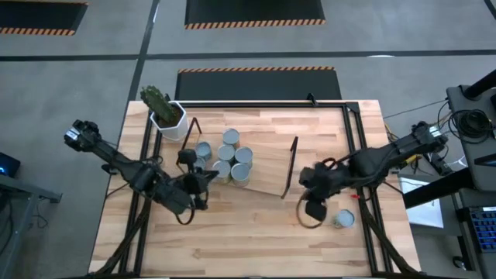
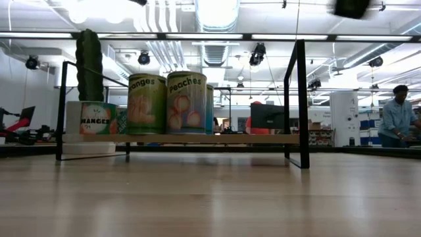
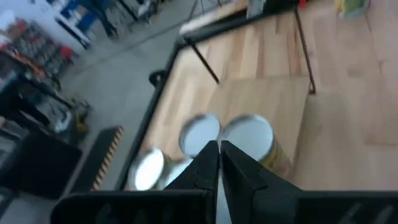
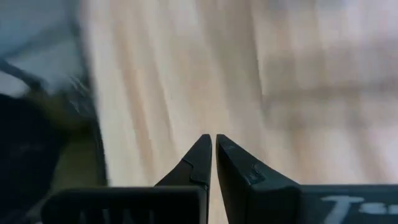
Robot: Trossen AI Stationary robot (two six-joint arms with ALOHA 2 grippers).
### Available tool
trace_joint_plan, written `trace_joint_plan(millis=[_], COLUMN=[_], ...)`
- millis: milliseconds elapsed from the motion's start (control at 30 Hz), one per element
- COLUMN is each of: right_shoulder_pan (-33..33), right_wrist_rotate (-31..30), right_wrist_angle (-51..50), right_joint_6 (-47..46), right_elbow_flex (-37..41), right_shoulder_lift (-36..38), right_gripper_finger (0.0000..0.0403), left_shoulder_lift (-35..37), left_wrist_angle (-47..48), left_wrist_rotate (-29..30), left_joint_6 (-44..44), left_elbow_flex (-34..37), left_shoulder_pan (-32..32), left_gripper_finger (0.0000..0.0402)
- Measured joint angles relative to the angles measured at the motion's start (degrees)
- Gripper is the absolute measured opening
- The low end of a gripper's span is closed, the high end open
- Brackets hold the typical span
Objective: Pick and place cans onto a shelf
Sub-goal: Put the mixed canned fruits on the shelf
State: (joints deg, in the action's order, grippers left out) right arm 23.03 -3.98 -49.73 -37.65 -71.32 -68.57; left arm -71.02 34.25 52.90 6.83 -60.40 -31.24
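On the shelf (image 1: 260, 167), toward its left end, I count seven cans (image 1: 230, 157) standing upright in a tight cluster, tops shining in the high view; the rest of the board, out to the right-hand wire frame (image 1: 292, 166), carries nothing. The low view shows the same group side-on, with labels reading "Oranges" and "Peaches" on the front two. An eighth can (image 1: 344, 220) stands alone on the tabletop (image 1: 256, 240) near the right edge, well apart from the shelf. The left claw (image 1: 209, 177) sits just beside the can cluster on its near-left side; its wrist view shows the two dark fingers (image 3: 205, 165) pressed together, closed on nothing, with two can tops directly beyond the tips. The right claw (image 1: 311, 208) is over bare tabletop between the shelf's right frame and the lone can, near that can but not touching it as far as I can tell from above. Its wrist view shows its fingers (image 4: 199, 163) closed as well, holding nothing, with only wood grain beyond them. A white hexagonal plant pot (image 1: 170, 118) with a cactus stands at the tabletop's far-left corner, just beyond the shelf's left frame. In the low view, a person (image 2: 398, 117) stands in the room far behind the tabletop, at the right.
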Motion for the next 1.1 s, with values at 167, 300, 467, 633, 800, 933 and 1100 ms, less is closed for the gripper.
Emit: trace_joint_plan(millis=[167,300,467,633,800,933,1100], right_shoulder_pan=[3.2,8.6,14.2,16.7,17.1,17.1,17.1], right_wrist_rotate=[14.0,19.9,16.9,15.0,16.2,16.3,16.4], right_wrist_angle=[-24.6,-21.6,-13.2,-16.6,-16.3,-16.1,-16.0], right_joint_6=[-26.9,-36.6,-48.2,-57.9,-61.3,-62.9,-62.9], right_elbow_flex=[-3.1,0.7,6.5,11.7,16.9,19.2,20.0], right_shoulder_lift=[-6.9,-7.4,-4.5,-1.2,2.7,4.7,5.0], right_gripper_finger=[0.0013,0.0013,0.0013,0.0014,0.0058,0.0135,0.0248], left_shoulder_lift=[0.0,0.0,0.0,0.0,0.0,-0.1,-0.1], left_wrist_angle=[-1.5,-0.1,0.8,2.9,3.2,3.2,3.2], left_wrist_rotate=[3.9,5.2,5.1,5.1,5.1,5.1,5.1], left_joint_6=[-2.5,-1.5,-1.2,0.5,1.8,2.3,2.7], left_elbow_flex=[-2.7,-4.6,-4.6,-4.3,-4.3,-4.3,-4.3], left_shoulder_pan=[-0.5,-0.6,-1.3,-1.4,-1.4,-1.4,-1.4], left_gripper_finger=[0.0,0.0,0.0,0.0,0.0,0.0,0.0])
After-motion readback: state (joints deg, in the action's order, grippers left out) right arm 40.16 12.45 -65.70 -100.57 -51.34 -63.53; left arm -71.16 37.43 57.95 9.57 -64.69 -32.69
